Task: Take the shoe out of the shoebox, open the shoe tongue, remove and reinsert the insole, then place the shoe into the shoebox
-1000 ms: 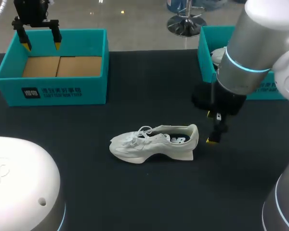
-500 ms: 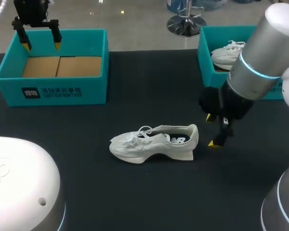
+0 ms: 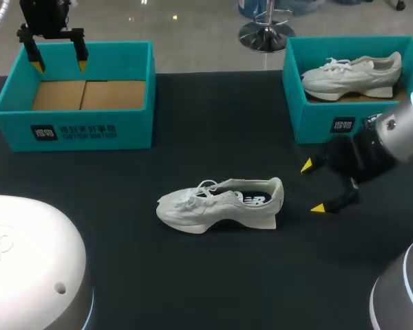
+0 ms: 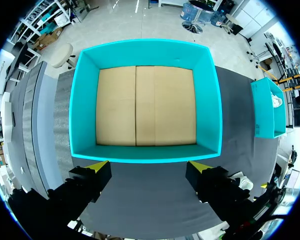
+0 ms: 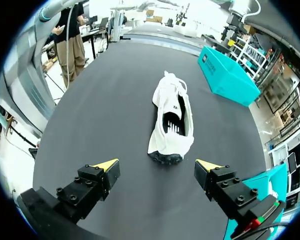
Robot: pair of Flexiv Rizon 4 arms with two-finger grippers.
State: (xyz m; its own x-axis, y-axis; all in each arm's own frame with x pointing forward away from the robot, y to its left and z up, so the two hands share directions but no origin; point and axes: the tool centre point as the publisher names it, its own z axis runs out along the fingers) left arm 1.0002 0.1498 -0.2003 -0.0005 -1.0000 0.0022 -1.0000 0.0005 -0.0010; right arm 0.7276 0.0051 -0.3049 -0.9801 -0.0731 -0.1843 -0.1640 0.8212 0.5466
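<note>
White shoe (image 3: 217, 210) on table (image 3: 213, 124), right hand (image 3: 312, 187) spread wide near its heel

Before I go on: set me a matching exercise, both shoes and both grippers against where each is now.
1 white sneaker with dark insole
2 second white sneaker
3 left gripper
4 right gripper

A inside right teal shoebox
B open, above empty left teal shoebox
C on black table
D open, beside the first sneaker's heel

Pairs: 1-C, 2-A, 3-B, 4-D
</note>
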